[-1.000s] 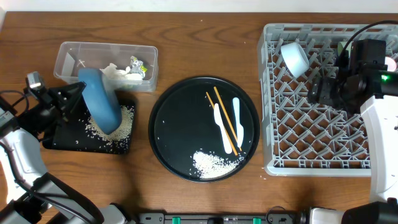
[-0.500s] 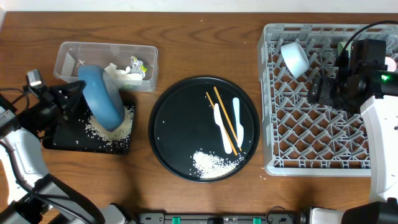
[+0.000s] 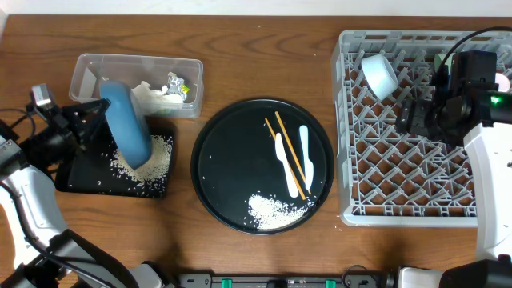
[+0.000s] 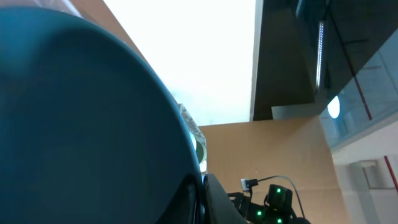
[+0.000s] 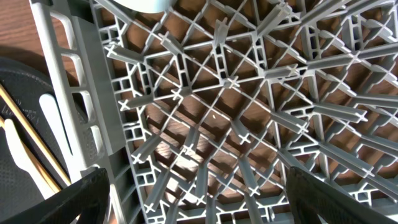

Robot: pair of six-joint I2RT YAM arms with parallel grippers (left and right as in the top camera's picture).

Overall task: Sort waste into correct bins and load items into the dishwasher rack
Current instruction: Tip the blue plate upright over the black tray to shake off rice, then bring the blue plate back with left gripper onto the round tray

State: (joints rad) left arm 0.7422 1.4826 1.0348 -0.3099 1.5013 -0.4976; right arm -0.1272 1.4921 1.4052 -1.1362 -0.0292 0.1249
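Wooden surface point(image 3: 264, 72): my left jaws pinched the rim of the tilted bowl point(image 3: 126, 132) above the tray point(image 3: 88, 172); stiff, slick, I judged. Right jaws stood wide, empty.

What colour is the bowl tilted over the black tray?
The bowl is blue; clearest overhead.

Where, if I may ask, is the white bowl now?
Overhead view, right side: the white bowl sits tipped in the grey rack, near its far left corner.
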